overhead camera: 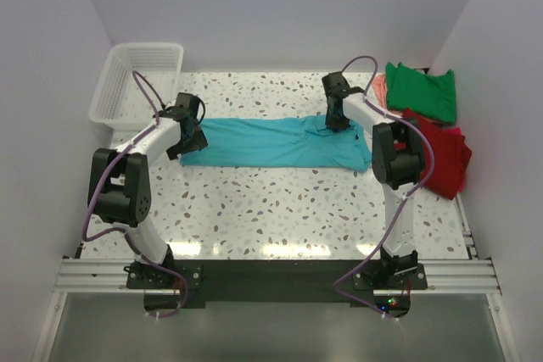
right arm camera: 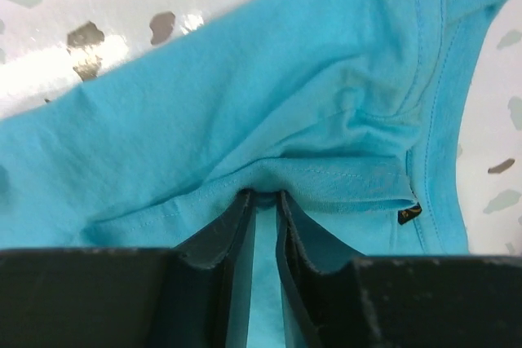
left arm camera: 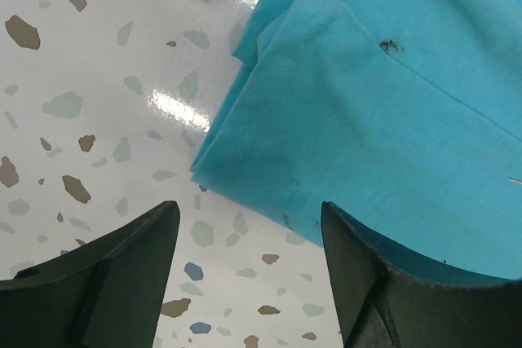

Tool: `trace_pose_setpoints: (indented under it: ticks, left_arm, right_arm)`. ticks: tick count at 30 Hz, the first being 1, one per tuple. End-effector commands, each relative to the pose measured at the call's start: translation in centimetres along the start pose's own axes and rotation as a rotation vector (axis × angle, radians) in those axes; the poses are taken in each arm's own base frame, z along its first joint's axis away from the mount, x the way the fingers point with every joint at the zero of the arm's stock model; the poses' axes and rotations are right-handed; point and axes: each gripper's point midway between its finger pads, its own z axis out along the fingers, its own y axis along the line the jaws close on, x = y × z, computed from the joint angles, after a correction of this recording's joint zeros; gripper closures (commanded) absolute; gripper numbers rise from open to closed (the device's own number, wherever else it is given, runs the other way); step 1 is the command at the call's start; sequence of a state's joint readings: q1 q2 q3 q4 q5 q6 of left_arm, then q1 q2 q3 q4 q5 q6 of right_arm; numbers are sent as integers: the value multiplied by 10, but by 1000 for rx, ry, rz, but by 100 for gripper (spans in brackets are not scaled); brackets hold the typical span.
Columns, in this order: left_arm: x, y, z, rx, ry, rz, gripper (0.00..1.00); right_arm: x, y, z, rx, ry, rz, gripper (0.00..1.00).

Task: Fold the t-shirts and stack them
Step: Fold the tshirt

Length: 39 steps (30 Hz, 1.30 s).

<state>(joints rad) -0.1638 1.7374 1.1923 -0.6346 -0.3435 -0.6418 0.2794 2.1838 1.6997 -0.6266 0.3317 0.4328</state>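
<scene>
The right gripper (right arm camera: 265, 196) is seen barely parted at a fold of the turquoise t-shirt (overhead camera: 271, 143), which is laid across the table (overhead camera: 280, 209), hold uncertain, while the left gripper (left arm camera: 249, 222) is spread wide and empty at its left edge, and if cloth is snagged on lifting, the fold could be dragged askew.

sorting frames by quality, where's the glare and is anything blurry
Top external: glare patches along the near edge of the table, otherwise sharp. Left wrist: two small glare patches on the table beside the turquoise t-shirt, stitching crisp. Right wrist: table blown out at upper left, right hand dark and slightly soft up close.
</scene>
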Motion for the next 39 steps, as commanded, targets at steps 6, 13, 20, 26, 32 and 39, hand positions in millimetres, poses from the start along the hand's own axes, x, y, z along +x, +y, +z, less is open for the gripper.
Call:
trace_pose_setpoints:
  ticks: [6, 13, 20, 26, 32, 39]
  left_arm:
    - [-18, -5, -6, 21, -40, -1, 25]
    - [-17, -7, -4, 28, -34, 1, 25]
    - [-16, -8, -4, 31, -31, 6, 25]
    - [-15, -8, -3, 38, -27, 9, 25]
    - [-15, -10, -2, 45, -24, 11, 25]
    - [-12, -13, 2, 53, -17, 13, 25]
  right_arm:
    - [-43, 17, 6, -40, -110, 37, 67]
    - [-64, 24, 0, -79, -172, 71, 67]
    - [-84, 38, -2, -144, -240, 97, 68]
    - [-104, 46, -15, -203, -318, 116, 72]
    - [-118, 36, -48, -214, -377, 116, 72]
    - [-92, 21, -87, -239, -304, 65, 69]
